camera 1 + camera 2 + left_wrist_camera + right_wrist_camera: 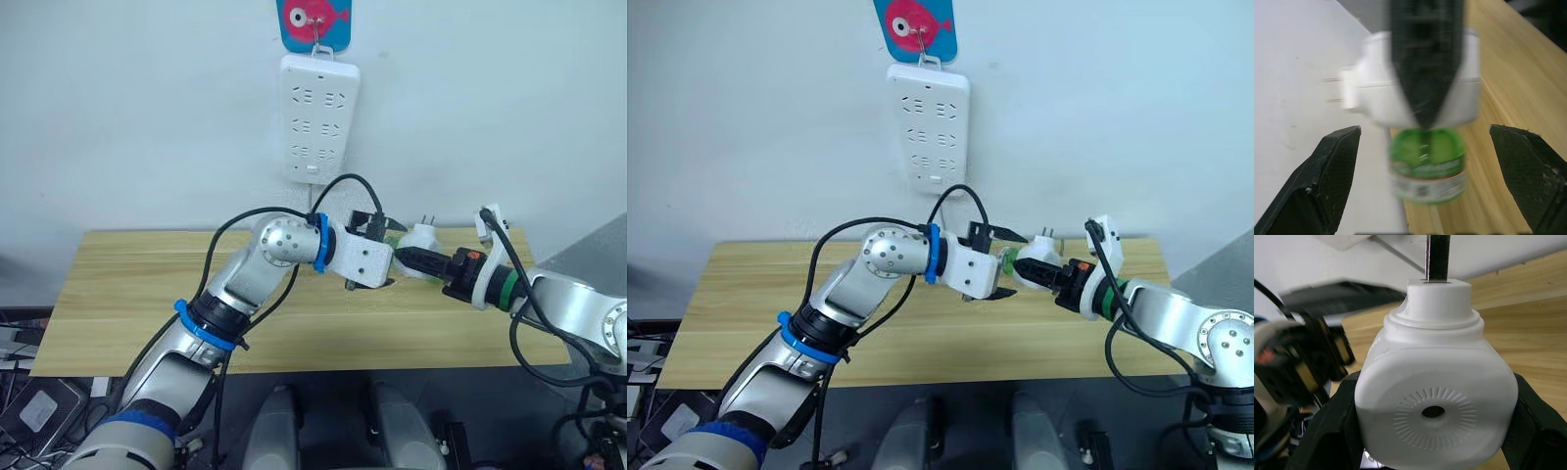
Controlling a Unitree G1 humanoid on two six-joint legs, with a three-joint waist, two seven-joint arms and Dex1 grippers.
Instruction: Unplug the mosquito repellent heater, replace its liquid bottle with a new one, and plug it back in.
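Right gripper clamps the rounded white plastic heater (light, smooth); left gripper, jaws wide, flanks its small translucent green bottle, best held by its squat body.

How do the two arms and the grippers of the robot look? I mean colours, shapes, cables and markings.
Both arms are silver-grey metal with rounded joints and loose black cables looping alongside. The left arm carries blue rings and ends in a white angular wrist block; the left gripper has two black, textured, wedge-shaped fingers. The right arm has a green ring and an orange mark by its white wrist bracket; the right gripper has broad black fingers.
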